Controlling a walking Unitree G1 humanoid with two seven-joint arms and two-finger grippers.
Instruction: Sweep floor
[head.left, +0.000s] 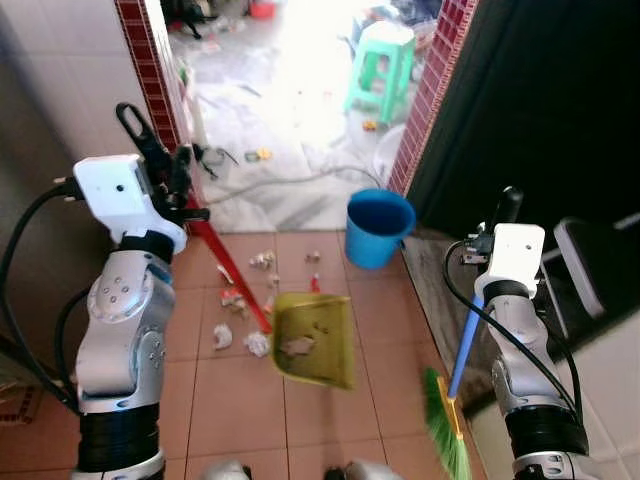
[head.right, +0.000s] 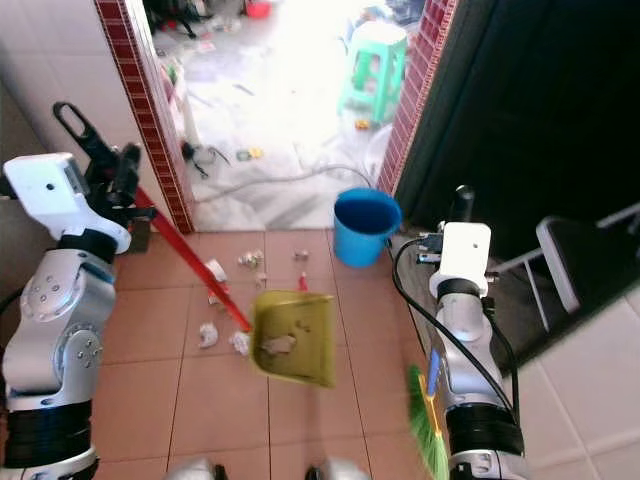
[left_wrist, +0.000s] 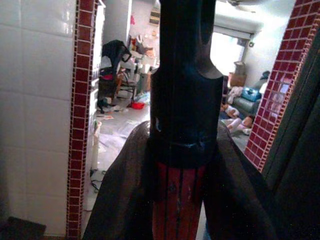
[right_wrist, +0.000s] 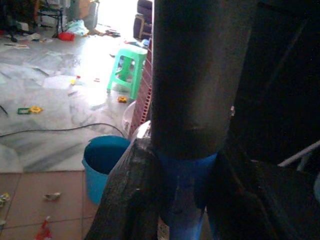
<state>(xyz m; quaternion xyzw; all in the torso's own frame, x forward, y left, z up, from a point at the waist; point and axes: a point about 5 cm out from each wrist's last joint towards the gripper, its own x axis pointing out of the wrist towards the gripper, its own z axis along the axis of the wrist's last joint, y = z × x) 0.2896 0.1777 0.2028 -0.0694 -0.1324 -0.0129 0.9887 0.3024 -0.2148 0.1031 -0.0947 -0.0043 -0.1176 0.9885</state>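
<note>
Holding the dustpan (head.left: 313, 338) by its red handle with my left gripper (head.left: 178, 190), fingers pinched tight on the black grip at the top of the stick; the left wrist view shows the black sleeve and red shaft clamped between the two pads. Handle slants down to the yellow-green pan, which is held tilted just above the terracotta tile floor (head.left: 230, 400) in front of me. One crumpled scrap lies inside the pan. More paper scraps (head.left: 240, 300) are scattered on the tiles just beside the pan, on my left and ahead of it, a few touching the red handle line.

My right gripper (head.left: 505, 215) is closed around the broom (head.left: 455, 400), on the dark grip at the top of the blue shaft. Broom hangs close along my right arm, green bristles low near the floor at my right side, well apart from the scraps and the pan.

A blue bucket (head.left: 379, 227) stands ahead at the doorway threshold, near the red brick-tile pillar. Beyond it there is bright marble floor with a cable (head.left: 290, 180), small litter and a green plastic stool (head.left: 381, 68). Dark doorway to my right.
</note>
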